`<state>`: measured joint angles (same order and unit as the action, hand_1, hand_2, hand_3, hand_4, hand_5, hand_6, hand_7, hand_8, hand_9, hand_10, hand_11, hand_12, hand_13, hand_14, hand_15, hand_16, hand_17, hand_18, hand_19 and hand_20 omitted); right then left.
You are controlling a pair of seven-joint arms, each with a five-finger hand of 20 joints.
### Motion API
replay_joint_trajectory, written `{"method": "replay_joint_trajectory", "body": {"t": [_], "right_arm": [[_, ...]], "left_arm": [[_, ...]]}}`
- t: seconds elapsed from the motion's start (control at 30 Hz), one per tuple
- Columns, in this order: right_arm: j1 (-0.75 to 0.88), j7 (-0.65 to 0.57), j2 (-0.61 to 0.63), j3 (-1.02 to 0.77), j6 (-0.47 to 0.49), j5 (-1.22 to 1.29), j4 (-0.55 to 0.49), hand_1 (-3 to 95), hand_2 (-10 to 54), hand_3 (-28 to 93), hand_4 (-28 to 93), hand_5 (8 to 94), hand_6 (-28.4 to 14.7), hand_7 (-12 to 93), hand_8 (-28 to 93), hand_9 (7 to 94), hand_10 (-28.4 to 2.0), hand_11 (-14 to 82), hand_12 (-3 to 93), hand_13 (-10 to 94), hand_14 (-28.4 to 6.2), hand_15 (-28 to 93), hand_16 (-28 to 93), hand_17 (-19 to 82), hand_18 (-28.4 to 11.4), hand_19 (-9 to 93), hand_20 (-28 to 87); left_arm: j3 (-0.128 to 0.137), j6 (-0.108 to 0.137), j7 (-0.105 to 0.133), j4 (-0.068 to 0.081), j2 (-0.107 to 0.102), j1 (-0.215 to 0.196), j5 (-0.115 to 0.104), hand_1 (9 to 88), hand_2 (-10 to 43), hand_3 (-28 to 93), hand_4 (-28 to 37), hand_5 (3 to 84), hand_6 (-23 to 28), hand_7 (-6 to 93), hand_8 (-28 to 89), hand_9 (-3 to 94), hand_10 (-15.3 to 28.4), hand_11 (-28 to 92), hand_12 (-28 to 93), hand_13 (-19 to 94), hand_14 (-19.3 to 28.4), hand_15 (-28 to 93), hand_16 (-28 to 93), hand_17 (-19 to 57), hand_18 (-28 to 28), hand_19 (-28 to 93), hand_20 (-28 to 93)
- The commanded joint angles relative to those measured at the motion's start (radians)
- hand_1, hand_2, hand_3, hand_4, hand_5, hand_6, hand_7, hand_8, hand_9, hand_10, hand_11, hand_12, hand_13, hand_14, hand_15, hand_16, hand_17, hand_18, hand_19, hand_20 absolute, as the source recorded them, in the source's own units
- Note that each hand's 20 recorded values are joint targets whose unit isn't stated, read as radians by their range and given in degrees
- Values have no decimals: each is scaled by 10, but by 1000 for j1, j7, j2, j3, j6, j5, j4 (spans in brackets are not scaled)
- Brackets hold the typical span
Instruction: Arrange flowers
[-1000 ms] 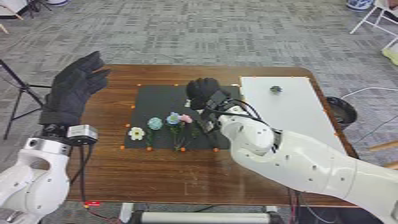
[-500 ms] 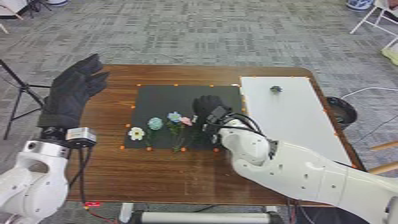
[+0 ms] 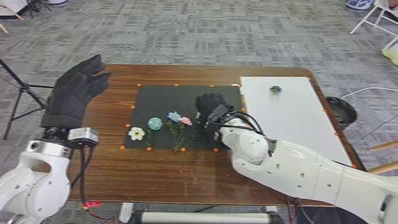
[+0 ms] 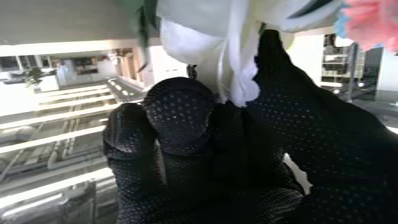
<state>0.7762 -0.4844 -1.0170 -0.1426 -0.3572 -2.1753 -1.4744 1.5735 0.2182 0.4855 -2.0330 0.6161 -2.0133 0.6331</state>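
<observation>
The right hand (image 3: 210,104) is pinching a white flower (image 4: 188,41) inside the mat's (image 3: 167,96) right edge. Other flowers (image 3: 155,124) are lying toward its near edge, leaving room beyond. The left hand (image 3: 69,100), straight-fingered, is hovering by the worktop's (image 3: 124,172) left edge.

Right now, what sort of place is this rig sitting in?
Probably a robotics lab or test room: a two-armed robot at a wooden table, and a black mat with orange dots round its edges.
</observation>
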Motion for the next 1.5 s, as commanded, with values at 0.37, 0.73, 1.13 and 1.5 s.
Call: {"method": "replay_joint_trajectory", "body": {"t": [0.37, 0.73, 1.13, 1.5], "right_arm": [[-24, -65, -9, -18, 28, -54, 26, 550, -95, 823, -282, 721, 7, 435, -12, 834, -60, 188, 491, 728, -26, 628, 448, 375, -192, 874, 544], [-11, -69, 11, -69, 91, -34, -9, 337, -95, 830, -283, 556, -6, 300, -150, 585, -120, 364, 271, 581, -91, 741, 329, 304, -192, 857, 566], [-76, -138, 96, -132, 131, -24, -52, 213, -95, 822, -283, 366, -81, 189, -91, 364, -170, 262, 253, 459, -135, 753, 274, 237, -211, 837, 584], [-171, -214, 275, -124, 343, 46, 69, 255, -95, 848, -282, 222, -93, 84, -52, 225, -193, 75, 240, 294, -159, 563, 181, 137, -218, 686, 481]], "left_arm": [[3, -9, -11, 1, 15, 2, 6, 255, -22, 688, -253, 312, 29, 179, -80, 246, 112, 195, 192, 202, 136, 291, 57, -92, 198, 379, 140], [11, -8, -13, -1, 17, -5, 8, 254, -22, 689, -254, 312, 29, 179, -80, 247, 112, 194, 191, 202, 138, 290, 56, -92, 199, 380, 140], [27, 4, -11, -12, 25, -31, 9, 255, -20, 687, -253, 313, 29, 178, -79, 247, 113, 193, 191, 202, 137, 292, 56, -92, 199, 380, 140], [58, 20, -8, -29, 30, -75, 8, 255, -20, 687, -253, 313, 29, 178, -79, 247, 112, 195, 192, 202, 137, 293, 56, -92, 199, 381, 140]]}}
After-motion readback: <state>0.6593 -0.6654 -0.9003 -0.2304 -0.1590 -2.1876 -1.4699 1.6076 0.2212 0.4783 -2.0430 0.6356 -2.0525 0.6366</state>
